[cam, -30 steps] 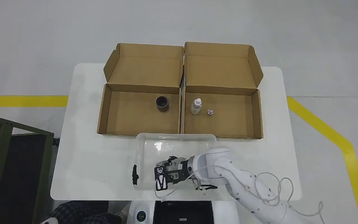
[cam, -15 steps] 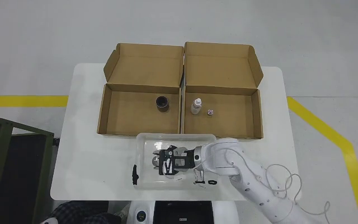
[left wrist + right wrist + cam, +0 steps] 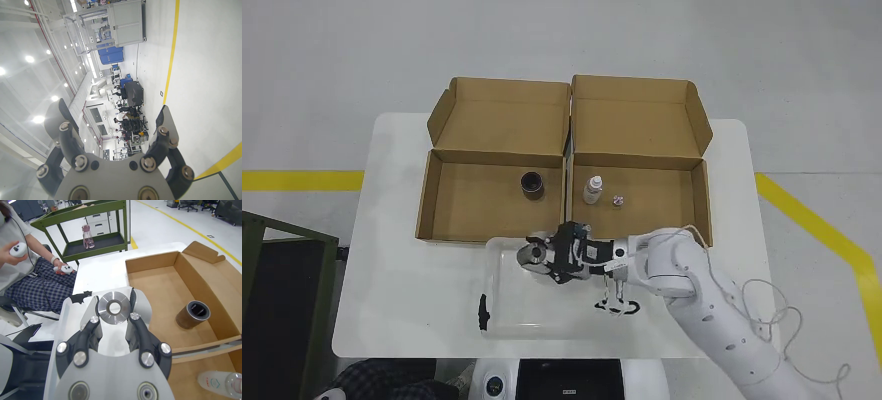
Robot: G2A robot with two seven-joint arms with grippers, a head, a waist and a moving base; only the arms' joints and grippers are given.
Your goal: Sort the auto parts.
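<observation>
Bright, even light falls from overhead in the top view. The white worktop (image 3: 402,290) looks almost as pale as the floor, and the open brown cardboard boxes (image 3: 462,200) hold only soft, faint shadows along their inner walls. In the left wrist view, round white ceiling lamps (image 3: 38,119) flare into hazy glare, and the yellow floor line (image 3: 171,56) bows with the wide lens. In the right wrist view, the shiny silver metal disc (image 3: 114,318) shows streaked highlights.

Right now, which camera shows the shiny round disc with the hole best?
The right wrist view. The metal disc sits face-on, hole clear, held by the right gripper, jaws on both sides. In the top view the disc looks small, partly under that gripper. The left wrist view faces the room.
</observation>
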